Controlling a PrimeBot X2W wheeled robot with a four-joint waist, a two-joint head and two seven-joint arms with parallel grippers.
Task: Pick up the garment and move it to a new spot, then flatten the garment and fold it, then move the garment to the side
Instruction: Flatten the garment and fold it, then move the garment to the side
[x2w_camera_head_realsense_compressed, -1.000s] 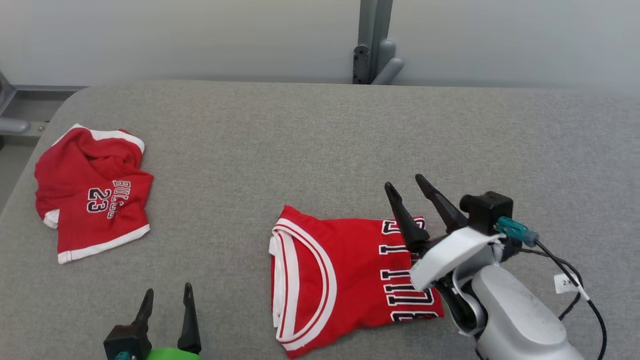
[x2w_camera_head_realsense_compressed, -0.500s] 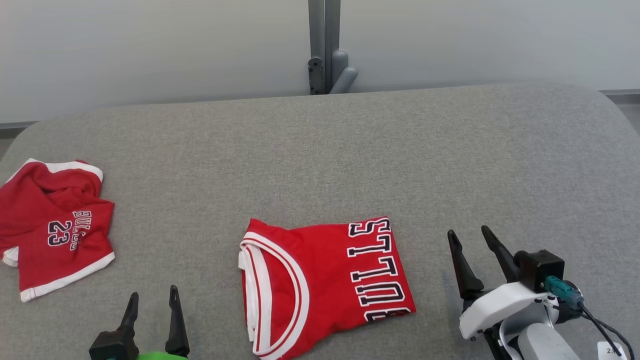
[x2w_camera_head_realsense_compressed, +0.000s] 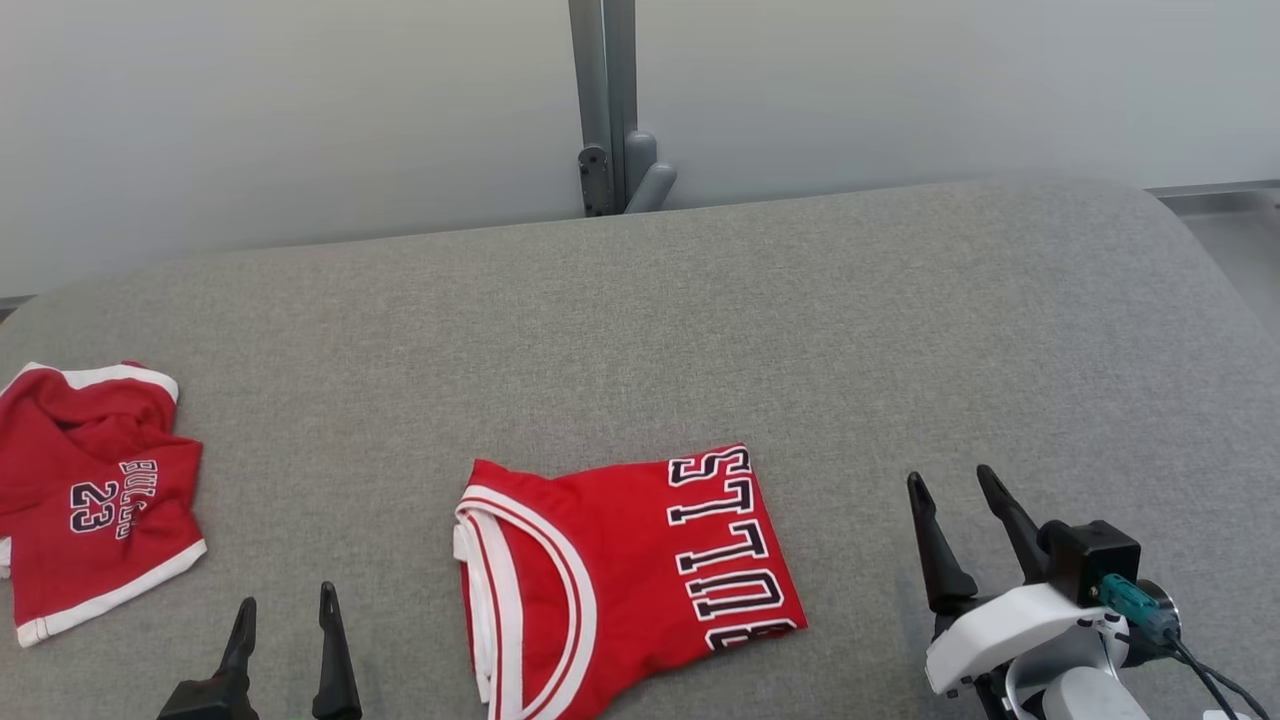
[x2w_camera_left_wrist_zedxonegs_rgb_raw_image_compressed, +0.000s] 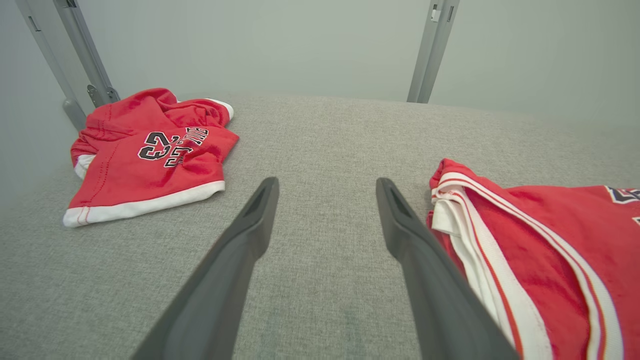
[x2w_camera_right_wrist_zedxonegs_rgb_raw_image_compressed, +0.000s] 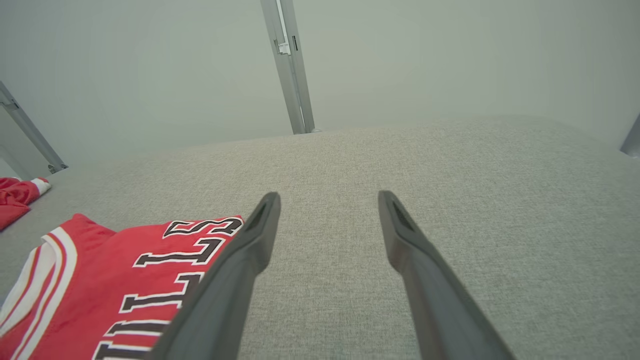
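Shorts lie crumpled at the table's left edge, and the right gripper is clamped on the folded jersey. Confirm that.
Not quite: the right gripper is open and empty, beside the jersey without touching it, as the head view shows. The shorts do lie crumpled at the left.

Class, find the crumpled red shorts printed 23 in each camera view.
Head view: the shorts at the left edge.
Left wrist view: the shorts upper left.
Right wrist view: a corner of the shorts at the far left edge.
Shared landmark: the folded BULLS jersey, right of them.
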